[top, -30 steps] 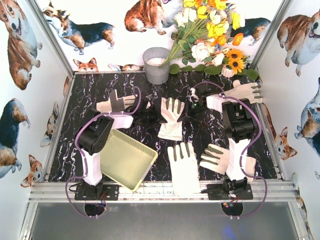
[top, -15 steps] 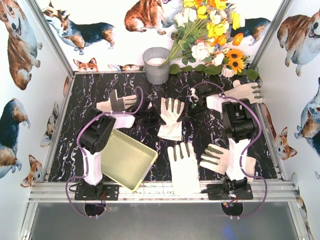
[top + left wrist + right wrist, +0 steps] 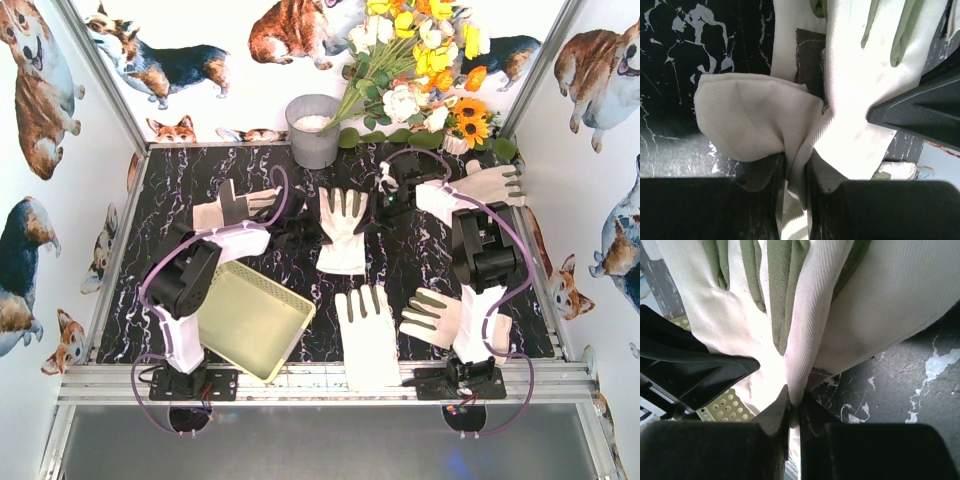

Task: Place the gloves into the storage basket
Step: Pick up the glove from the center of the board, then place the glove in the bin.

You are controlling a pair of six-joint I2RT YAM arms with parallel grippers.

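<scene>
A white glove with green-grey finger patches (image 3: pixel 342 232) is at the middle of the black marble table, and both grippers grip it. My left gripper (image 3: pixel 303 236) is shut on a pinched fold at its left edge; the left wrist view shows the fabric (image 3: pixel 755 120) squeezed between the jaws (image 3: pixel 796 160). My right gripper (image 3: pixel 384 204) is shut on its right edge (image 3: pixel 880 305), with the jaws (image 3: pixel 794 400) tight on a fold. The pale yellow-green basket (image 3: pixel 255 318) sits front left and holds nothing visible. Other gloves lie back left (image 3: pixel 240 205), back right (image 3: pixel 485 187), front centre (image 3: pixel 367 332) and front right (image 3: pixel 438 316).
A grey metal bucket (image 3: pixel 313 130) stands at the back centre, with a bunch of artificial flowers (image 3: pixel 420 70) beside it. Walls printed with corgis close in the table on three sides. A metal rail (image 3: pixel 320 380) runs along the front edge. The basket's perforated wall (image 3: pixel 722 410) shows in the right wrist view.
Both grippers have risen a little, and the middle glove has come up with them. The left arm's elbow has swung left.
</scene>
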